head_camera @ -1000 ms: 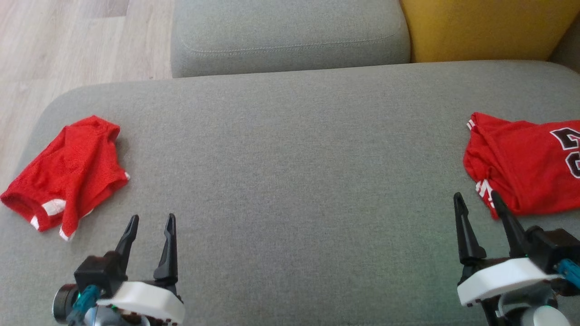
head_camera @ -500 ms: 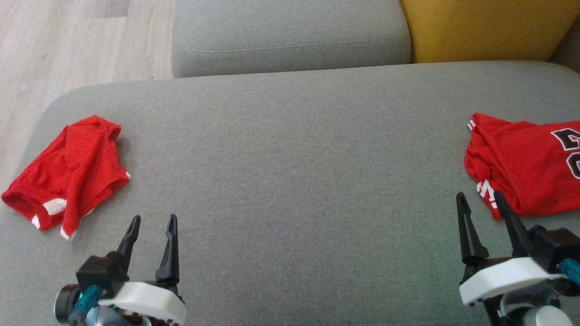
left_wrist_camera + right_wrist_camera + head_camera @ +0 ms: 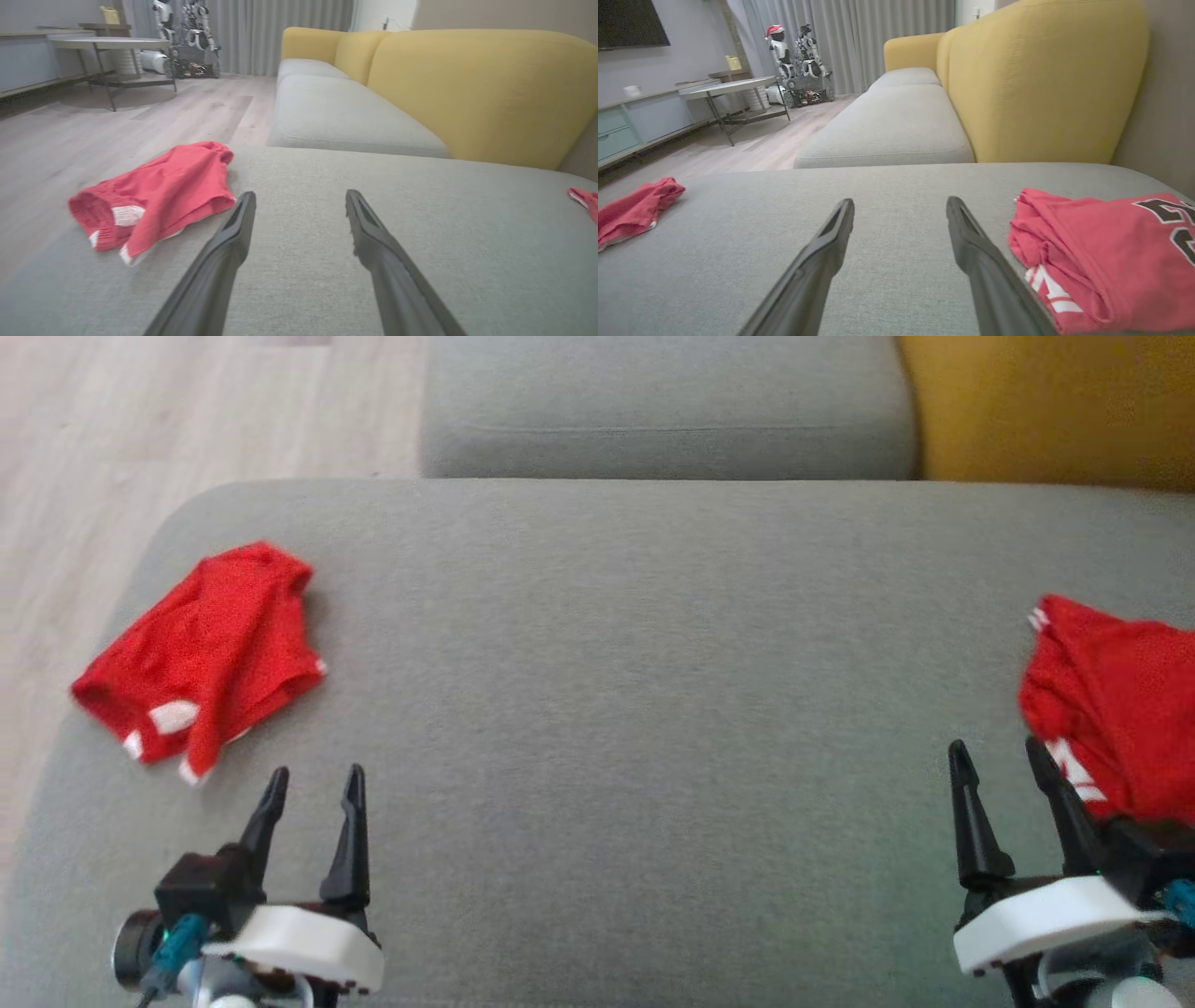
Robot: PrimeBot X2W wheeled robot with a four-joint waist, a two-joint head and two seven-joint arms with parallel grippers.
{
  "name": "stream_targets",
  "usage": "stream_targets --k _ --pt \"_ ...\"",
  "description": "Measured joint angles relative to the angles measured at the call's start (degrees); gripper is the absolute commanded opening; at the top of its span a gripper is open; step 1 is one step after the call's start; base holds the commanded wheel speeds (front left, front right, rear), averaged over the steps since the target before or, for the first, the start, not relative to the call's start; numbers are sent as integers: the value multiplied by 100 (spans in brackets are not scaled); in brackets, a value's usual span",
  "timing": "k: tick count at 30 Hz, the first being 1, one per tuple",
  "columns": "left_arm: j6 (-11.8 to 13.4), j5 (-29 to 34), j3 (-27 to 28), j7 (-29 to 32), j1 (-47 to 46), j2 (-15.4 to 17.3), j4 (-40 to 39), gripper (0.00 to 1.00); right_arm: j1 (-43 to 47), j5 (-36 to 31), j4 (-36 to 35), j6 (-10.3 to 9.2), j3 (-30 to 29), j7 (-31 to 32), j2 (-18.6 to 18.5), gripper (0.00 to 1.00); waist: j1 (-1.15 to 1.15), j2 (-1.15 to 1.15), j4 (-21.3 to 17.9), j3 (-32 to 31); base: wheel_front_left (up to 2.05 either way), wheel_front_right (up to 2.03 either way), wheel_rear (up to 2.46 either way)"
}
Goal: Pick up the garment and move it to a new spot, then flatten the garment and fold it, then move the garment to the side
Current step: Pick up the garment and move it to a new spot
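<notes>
Near edge of the grey seat cushion (image 3: 635,709): left tool (image 3: 316,772) at the near-left, right tool (image 3: 995,745) at the near-right. Both have fingers spread wide with nothing between them. Both hang just over the fabric, tips pointing toward the far edge.

Two red garments are on the cushion, one per side, well apart, with bare cushion between.

The red jersey (image 3: 1116,709) lies at the right edge, bunched, with white trim at its near corner. Dark numerals show in the right wrist view. It is just beside the right tool's outer finger, ahead and to the right. From the head view I can't tell whether they touch; the right wrist view puts the cloth close beside the finger. It runs off the frame rightward, so I can't tell its full long axis. What shows stretches toward the right edge.

The red shorts (image 3: 210,649) sit near the left edge, ahead and left of the left tool, near it but apart. They are loosely doubled over. The long axis runs diagonally, from the white-trimmed end at the near-left up toward the far-right.

Judgement: the jersey looks like the unfolded piece, so it is the likely pick. The right arm is clearly nearer. The key relation is that the cloth lies to the right of the open fingers, not between them. The tool would need to shift right and a little forward to straddle the near bunched corner. The shorts are the left arm's reach if they are the target instead.

Farther back are a second seat cushion (image 3: 667,411), a yellow backrest (image 3: 1046,411) at the far right, and a wood floor (image 3: 187,411) at the far left.
</notes>
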Motion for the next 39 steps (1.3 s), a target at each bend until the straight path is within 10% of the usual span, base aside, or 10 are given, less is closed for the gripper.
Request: stream_targets --k 18,39 --pt "-5 -58 197 -249 -235 -68 25 100 27 56 -198 0 36 51 5 100 0 0 1635 -48 0 0 0" --pt "-105 8 602 -252 -745 -168 -120 100 -26 -15 -459 1 35 264 7 100 0 0 1709 402 0 0 0"
